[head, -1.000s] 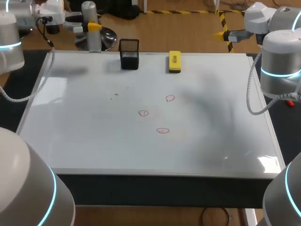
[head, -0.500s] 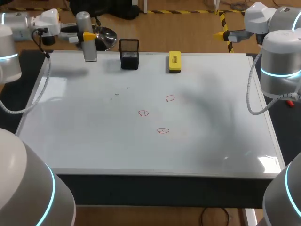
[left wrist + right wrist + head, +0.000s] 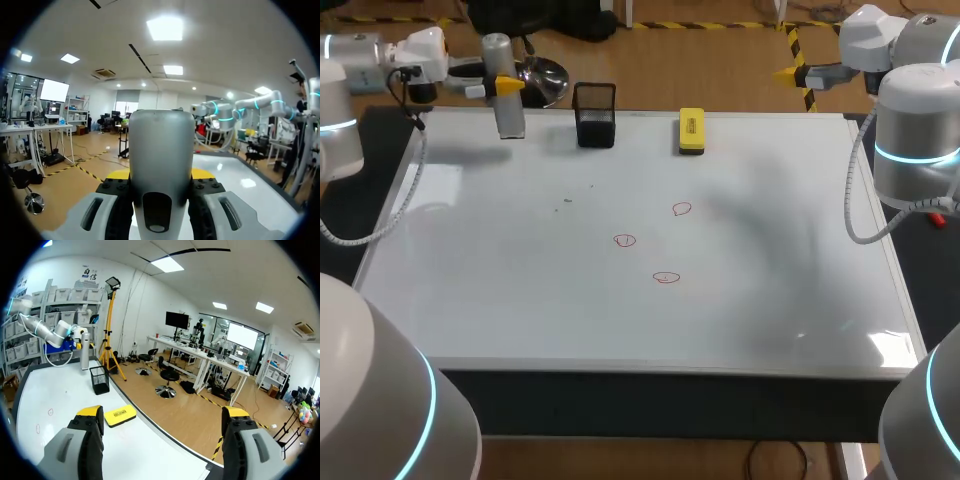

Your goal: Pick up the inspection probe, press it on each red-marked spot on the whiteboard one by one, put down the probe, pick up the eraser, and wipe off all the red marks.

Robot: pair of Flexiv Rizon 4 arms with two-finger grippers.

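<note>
White gloss covers most of the counter: a single whiteboard (image 3: 520, 300) whose near strip lies bare. Past it sit three red marks (image 3: 666, 277), small drawn rings well apart from one another, the nearest a little right of the middle one and the farthest furthest right. Only the head view takes in all three; the right wrist view catches two of them, off beside its own left finger.

Along the far edge stand one black mesh holder (image 3: 594, 115) and, to its right and apart from it, one yellow eraser (image 3: 691, 131) lying flat. The right wrist view shows the same pair from the side, the eraser nearer to it than the holder.

One inspection probe (image 3: 503, 85), a grey cylinder, hangs upright over the far left corner of the board (whether its lower end touches, I cannot tell). The left end effector (image 3: 505, 86) is clamped on it. The left wrist view shows this best: the probe fills the gap, both dark pads pressed to its sides.

The right end effector (image 3: 162, 417) stands with its fingers (image 3: 91, 416) wide apart, out past the far right corner.
</note>
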